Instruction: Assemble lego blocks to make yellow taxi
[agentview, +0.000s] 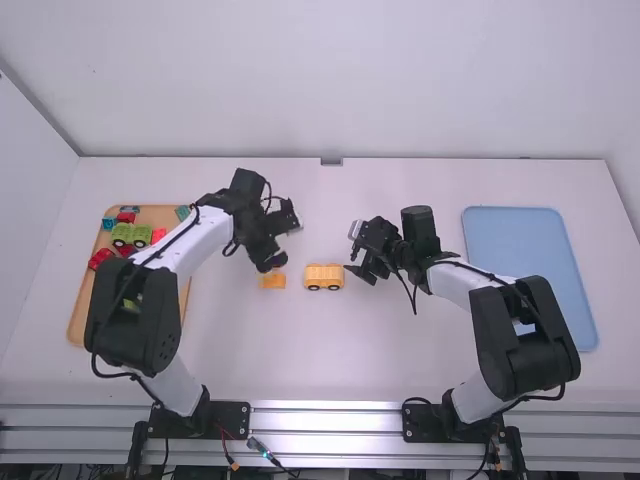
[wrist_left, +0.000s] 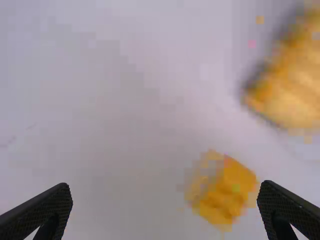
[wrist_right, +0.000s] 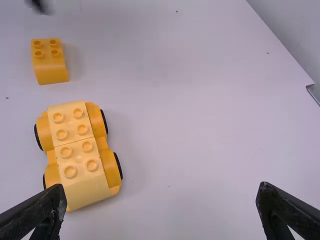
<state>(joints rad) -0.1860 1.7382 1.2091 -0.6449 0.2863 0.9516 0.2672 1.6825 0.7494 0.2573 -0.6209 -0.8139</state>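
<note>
The orange chassis (wrist_right: 102, 144) has pale yellow blocks (wrist_right: 77, 156), black wheels (wrist_right: 118, 165).

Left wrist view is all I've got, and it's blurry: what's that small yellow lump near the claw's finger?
Observer: A small yellow block, lying loose on the table with four studs facing up.
Visitor: And the bigger yellow thing?
Observer: That's the car body, with black wheels along its sides.
Visitor: Is anything on its far side, away from the small one?
Observer: Yes, the right claw, its fingers wide apart.
</note>
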